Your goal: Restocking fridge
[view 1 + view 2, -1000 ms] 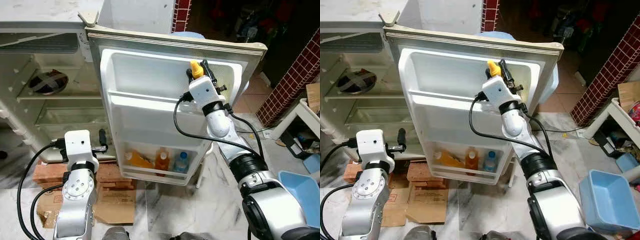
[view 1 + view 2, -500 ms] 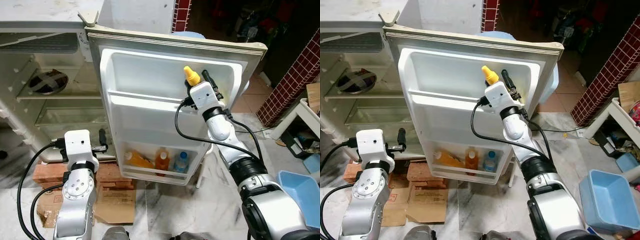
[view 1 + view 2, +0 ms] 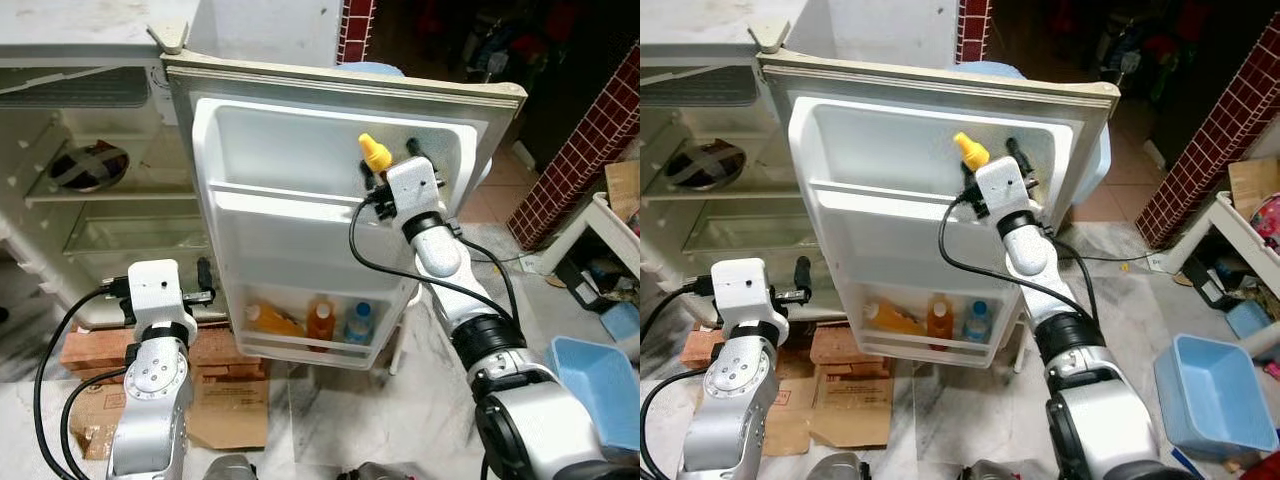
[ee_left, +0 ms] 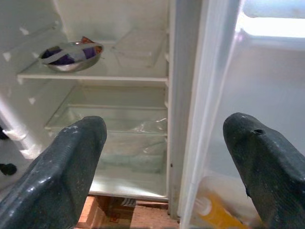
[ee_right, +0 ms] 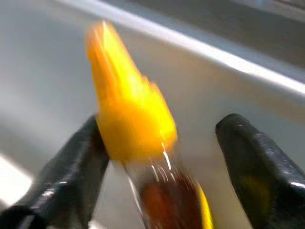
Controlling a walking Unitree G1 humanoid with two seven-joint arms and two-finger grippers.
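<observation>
A sauce bottle with a yellow cap (image 3: 374, 153) leans at the top shelf (image 3: 290, 196) of the open fridge door (image 3: 300, 120). My right gripper (image 3: 390, 166) is around it. In the right wrist view the bottle (image 5: 133, 129) is blurred and rests against one finger (image 5: 76, 167), with a clear gap to the other finger, so the gripper is open. My left gripper (image 3: 205, 277) hangs low in front of the fridge, open and empty. In the left wrist view it (image 4: 164, 143) faces the glass shelves.
The bottom door shelf holds two orange bottles (image 3: 320, 320) and a small water bottle (image 3: 360, 322). A metal bowl (image 3: 88, 165) sits on an inner fridge shelf. Flattened cardboard (image 3: 230, 390) lies on the floor; a blue bin (image 3: 600, 385) stands to the right.
My right gripper carried the bottle leftward along the top door shelf and has opened; the bottle now tilts left. The camera has shifted slightly. The left arm has not moved.
</observation>
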